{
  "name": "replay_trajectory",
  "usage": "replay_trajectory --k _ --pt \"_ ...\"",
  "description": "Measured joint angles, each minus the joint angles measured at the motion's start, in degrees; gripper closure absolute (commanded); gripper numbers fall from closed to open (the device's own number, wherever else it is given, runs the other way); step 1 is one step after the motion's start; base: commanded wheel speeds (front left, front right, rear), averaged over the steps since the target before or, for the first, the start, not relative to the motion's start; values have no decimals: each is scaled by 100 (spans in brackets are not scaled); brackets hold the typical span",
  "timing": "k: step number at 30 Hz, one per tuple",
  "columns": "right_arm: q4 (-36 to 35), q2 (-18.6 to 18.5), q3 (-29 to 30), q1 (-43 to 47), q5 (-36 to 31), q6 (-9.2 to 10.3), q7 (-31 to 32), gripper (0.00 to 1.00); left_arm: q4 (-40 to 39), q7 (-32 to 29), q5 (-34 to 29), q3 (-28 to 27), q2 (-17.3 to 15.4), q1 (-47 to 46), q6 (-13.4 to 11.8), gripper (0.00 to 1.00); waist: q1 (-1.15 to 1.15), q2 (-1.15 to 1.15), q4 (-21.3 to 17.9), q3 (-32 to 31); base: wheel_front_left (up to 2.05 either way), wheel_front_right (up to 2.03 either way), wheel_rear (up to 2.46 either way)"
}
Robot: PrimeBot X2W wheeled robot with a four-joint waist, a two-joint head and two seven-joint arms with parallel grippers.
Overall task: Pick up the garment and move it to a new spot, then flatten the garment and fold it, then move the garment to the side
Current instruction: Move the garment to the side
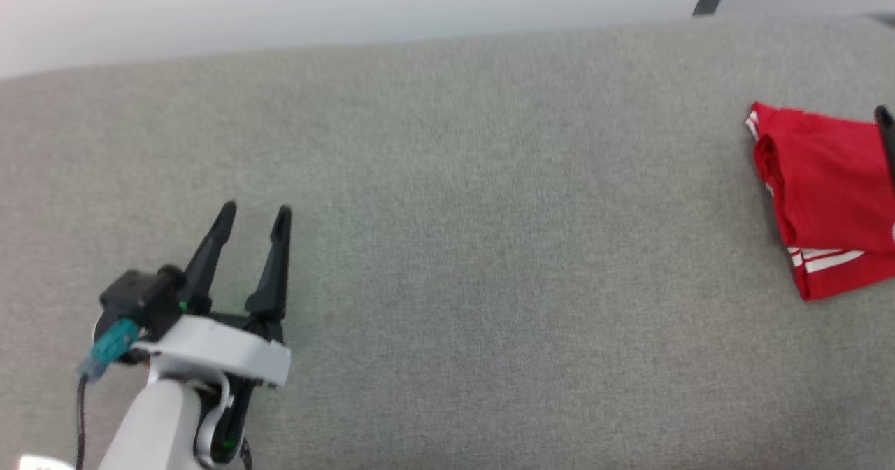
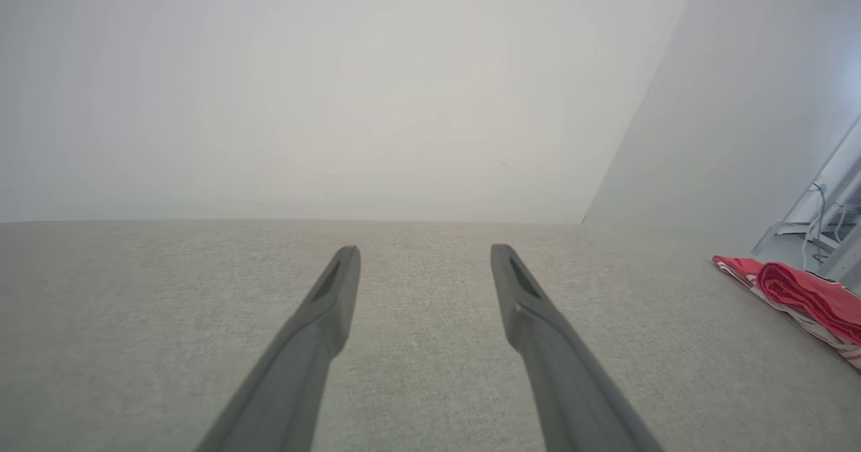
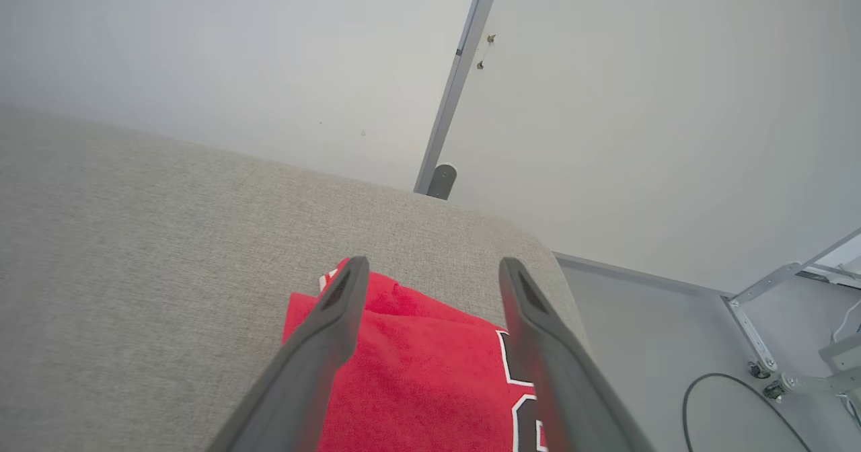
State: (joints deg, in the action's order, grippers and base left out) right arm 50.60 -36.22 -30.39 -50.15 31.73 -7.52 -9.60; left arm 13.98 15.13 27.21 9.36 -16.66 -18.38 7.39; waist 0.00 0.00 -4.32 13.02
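**A:** Which way's the garment (image 1: 828,190) lying?

**B:** It's a folded bundle on the grey bench (image 1: 489,246), well off to the right of the left pincer (image 1: 254,211) and directly under the right pincer (image 3: 434,267). The long axis runs roughly along that pincer's fingers.

**A:** Any text?

**B:** Just bits of black, white-edged lettering (image 3: 521,398) by one finger, unreadable.

**A:** Arms?

**B:** Both pincers are released, fingers spread, gripping nothing. The left one hovers low over bare bench.
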Motion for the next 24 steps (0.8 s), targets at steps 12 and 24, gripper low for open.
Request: replay_trajectory --k 12,24 --pt "-747 320 818 1344 -305 0 -504 0 -165 0 -36 -657 14 1010 -35 0 0 0 192 -936 0 0 0" --pt "-2428 1024 2402 3321 -1245 0 -524 0 -377 0 -159 -1156 133 1760 -29 0 0 0 442 -1499 0 0 0"
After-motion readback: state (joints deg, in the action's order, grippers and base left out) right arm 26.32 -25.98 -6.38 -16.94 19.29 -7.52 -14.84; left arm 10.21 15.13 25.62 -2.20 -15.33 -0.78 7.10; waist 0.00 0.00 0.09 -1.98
